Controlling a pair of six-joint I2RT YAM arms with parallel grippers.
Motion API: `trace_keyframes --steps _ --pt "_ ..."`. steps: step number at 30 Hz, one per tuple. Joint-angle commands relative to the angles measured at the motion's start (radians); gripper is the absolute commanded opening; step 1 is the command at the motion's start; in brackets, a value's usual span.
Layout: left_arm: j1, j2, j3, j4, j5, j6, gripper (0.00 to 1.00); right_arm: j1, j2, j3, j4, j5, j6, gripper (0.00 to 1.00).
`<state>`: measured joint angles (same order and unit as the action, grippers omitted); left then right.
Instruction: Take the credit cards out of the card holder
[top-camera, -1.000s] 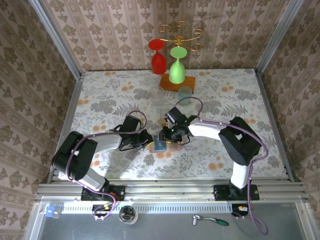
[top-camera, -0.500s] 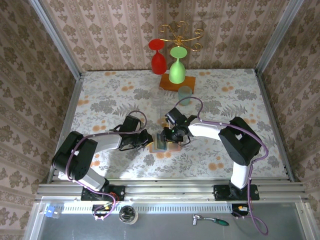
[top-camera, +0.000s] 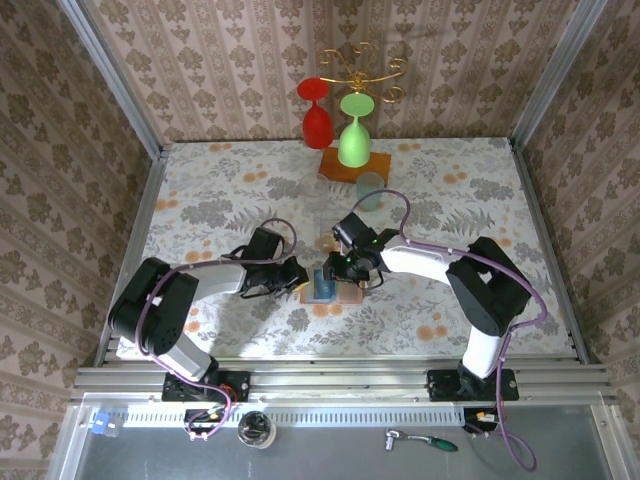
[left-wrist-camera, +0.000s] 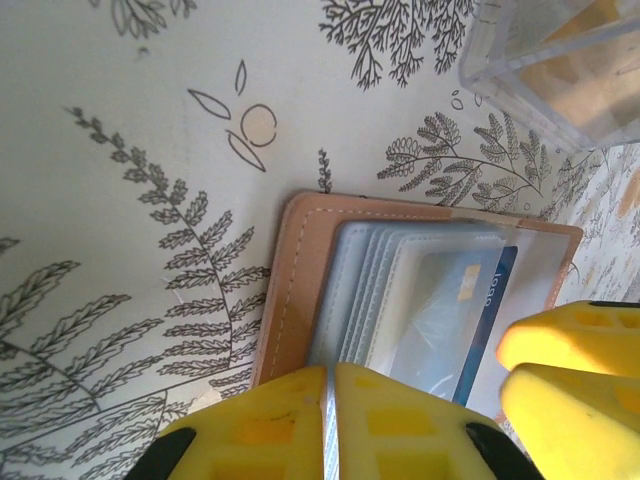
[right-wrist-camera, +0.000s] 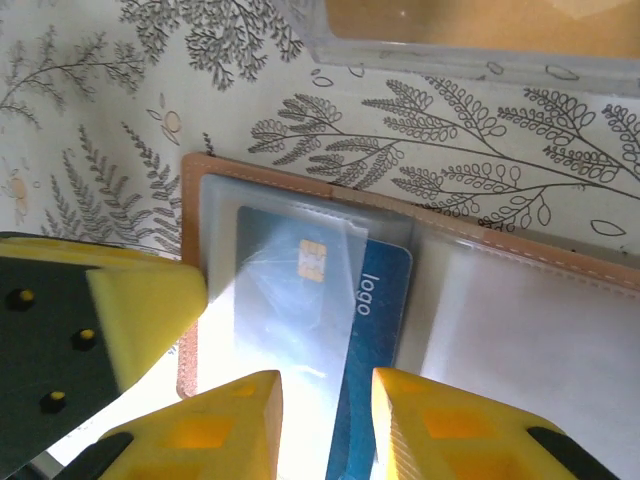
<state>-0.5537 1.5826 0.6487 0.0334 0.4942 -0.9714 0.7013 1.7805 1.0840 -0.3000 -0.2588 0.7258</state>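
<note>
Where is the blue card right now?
In the right wrist view the blue card lies partly out of the open card holder's clear pocket, its near end between the right gripper's fingers.

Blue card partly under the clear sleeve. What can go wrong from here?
1. The right claw straddles the blue card where the clear sleeve overlaps it; closing may pinch sleeve and card together.
2. The left claw pinches only the edge of the card holder; a pull may drag it along.
</note>
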Motion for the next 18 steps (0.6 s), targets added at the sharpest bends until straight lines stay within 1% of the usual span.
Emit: trace_keyframes --steps 1,6,13,18 --pt "0.009 0.013 0.027 -0.044 -0.001 0.025 0.12 0.004 -0.032 -0.001 -0.041 0.033 -0.020 0.32" --pt "0.009 -0.017 0.032 -0.072 -0.013 0.029 0.13 0.003 -0.036 -0.010 -0.030 0.027 -0.016 0.31" --pt "0.003 -0.079 0.028 -0.086 -0.016 0.022 0.13 0.001 -0.034 -0.042 0.029 -0.009 0.016 0.31" --pt "-0.012 -0.081 0.035 -0.066 0.004 0.019 0.10 0.002 -0.027 -0.056 0.066 -0.036 0.039 0.32"
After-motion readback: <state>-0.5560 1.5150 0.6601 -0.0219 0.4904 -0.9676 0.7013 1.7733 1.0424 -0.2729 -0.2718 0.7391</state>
